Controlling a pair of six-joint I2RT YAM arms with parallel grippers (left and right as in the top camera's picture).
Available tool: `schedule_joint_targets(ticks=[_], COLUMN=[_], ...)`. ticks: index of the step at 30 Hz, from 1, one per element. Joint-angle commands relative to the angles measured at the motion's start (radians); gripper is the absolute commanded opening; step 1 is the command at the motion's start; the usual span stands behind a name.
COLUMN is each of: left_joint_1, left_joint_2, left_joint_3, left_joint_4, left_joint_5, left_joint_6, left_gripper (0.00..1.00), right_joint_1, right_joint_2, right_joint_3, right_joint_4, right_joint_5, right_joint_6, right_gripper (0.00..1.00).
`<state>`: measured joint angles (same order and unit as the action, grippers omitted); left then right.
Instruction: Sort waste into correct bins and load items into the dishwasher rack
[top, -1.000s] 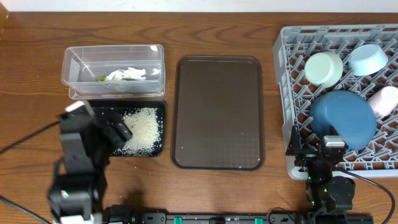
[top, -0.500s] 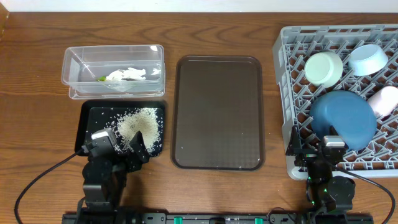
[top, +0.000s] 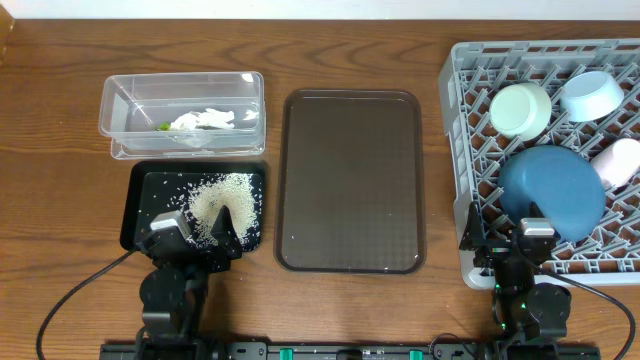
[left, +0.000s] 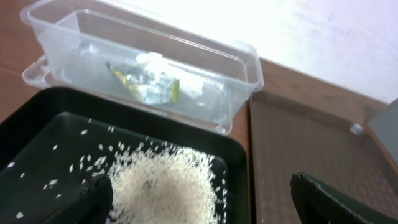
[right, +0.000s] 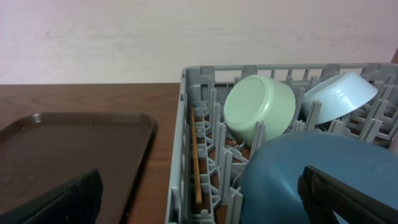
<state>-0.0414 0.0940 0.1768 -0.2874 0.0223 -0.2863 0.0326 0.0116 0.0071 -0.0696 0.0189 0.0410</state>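
A heap of rice (top: 225, 205) lies in the black tray (top: 140, 200). The clear tub (top: 118, 105) behind it holds the white tissue (top: 205, 120) and green wrapper (top: 162, 126). My left gripper (top: 195, 238) hangs open and empty at the black tray's near edge, with the rice (left: 165, 183) between and ahead of its fingers. The dishwasher rack (top: 460, 150) holds the dark blue bowl (top: 553, 192), pale green bowl (top: 520, 110), light blue bowl (top: 591, 95) and pink cup (top: 620, 162). My right gripper (top: 503, 238) stands open and empty at the rack's near left corner.
A large brown serving tray (top: 350, 180) lies between the bins and the rack, with nothing on it. Bare wooden table runs along the back and far left. A cable trails from each arm's wrist, by the gripper.
My left arm has drawn back from above the black tray's left side and dropped low at its near edge. The right arm has not moved.
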Motion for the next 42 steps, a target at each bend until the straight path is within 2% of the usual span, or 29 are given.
schedule_joint_targets(ticks=[1,10,15,22,28,42], left_joint_1=[-0.004,-0.004,-0.003,-0.001,-0.001,0.003], left_joint_2=[-0.052,-0.093,-0.093,-0.093,-0.093,-0.093], left_joint_3=[-0.048,-0.118,-0.172,-0.173,-0.173,-0.173], left_joint_4=[0.034,0.104,0.219,0.22,0.219,0.253], left_joint_5=[-0.011,-0.012,-0.016,-0.068,-0.067,-0.068], left_joint_6=[0.021,0.021,0.021,0.023,0.073,0.08], left_gripper=[0.93,0.93,0.93,0.93,0.93,0.93], right_joint_1=[0.01,0.01,0.01,0.01,0.01,0.01], right_joint_2=[-0.006,-0.006,-0.006,-0.006,-0.006,-0.006], right_joint_3=[-0.002,-0.002,-0.002,-0.002,-0.002,-0.002], right_joint_4=[-0.003,-0.003,-0.003,-0.003,-0.003,-0.003], right_joint_5=[0.007,0.007,0.007,0.007,0.007,0.007], right_joint_6=[0.007,0.007,0.007,0.006,0.007,0.006], right_gripper=[0.99,0.99,0.99,0.99,0.99,0.99])
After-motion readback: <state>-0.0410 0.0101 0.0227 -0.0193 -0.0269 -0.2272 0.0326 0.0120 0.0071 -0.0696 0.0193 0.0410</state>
